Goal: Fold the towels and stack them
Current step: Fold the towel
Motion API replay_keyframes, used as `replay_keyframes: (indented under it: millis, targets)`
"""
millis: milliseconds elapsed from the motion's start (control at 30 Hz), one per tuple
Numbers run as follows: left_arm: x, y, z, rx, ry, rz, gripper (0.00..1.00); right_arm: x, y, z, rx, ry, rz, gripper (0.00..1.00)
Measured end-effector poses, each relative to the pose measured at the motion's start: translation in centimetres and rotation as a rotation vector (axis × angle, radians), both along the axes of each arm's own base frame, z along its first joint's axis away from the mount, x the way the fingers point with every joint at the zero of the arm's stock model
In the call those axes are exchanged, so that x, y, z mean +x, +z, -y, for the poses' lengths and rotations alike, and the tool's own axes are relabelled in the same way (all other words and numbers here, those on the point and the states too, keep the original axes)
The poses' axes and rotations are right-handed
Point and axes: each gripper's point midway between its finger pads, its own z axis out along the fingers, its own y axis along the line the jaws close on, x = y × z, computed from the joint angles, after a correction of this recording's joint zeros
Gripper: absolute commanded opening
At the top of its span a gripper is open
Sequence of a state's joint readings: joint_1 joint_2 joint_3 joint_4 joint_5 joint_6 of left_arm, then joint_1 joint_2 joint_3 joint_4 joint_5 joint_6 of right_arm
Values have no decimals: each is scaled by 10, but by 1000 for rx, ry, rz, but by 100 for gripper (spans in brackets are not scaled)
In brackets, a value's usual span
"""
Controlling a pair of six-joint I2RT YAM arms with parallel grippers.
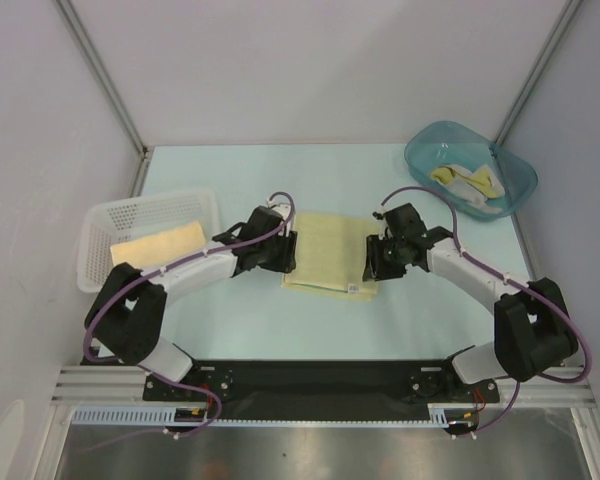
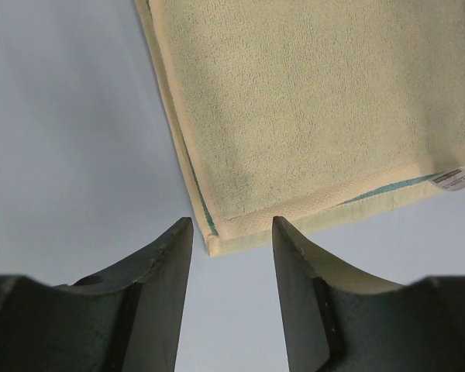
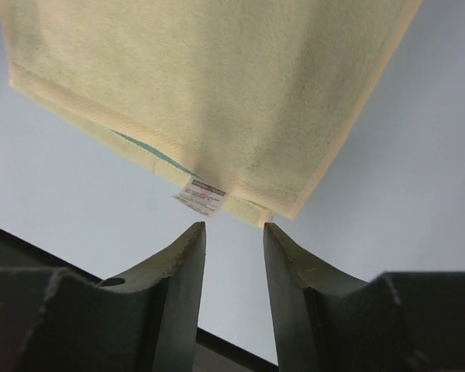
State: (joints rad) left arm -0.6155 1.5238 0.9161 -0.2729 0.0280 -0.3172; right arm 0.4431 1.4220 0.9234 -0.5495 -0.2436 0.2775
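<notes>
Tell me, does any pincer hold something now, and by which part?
Nothing is held. The left pincer and the right pincer stand open, each near a corner of the pale yellow towel lying free on the table.

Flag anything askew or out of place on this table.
The folded pale yellow towel at the centre of the table sits slightly skewed, and its layers do not line up: a teal-edged lower layer peeks out along the near edge. The cloths in the teal tub lie crumpled, unfolded.
</notes>
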Motion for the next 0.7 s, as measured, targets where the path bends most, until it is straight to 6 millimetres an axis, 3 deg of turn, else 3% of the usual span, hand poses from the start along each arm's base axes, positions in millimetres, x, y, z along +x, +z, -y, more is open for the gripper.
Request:
replay_keyframes:
  millis: [267, 533, 700]
  targets:
    - [-9, -19, -3, 27, 25, -69, 50, -8, -32, 16, -40, -219, -79, 41]
    - [-23, -50, -4, 28, 58, -176, 40, 13, -55, 34, -78, -316, -72, 37]
    - [-24, -52, 2, -21, 88, -186, 37, 23, -61, 47, -79, -328, -66, 36]
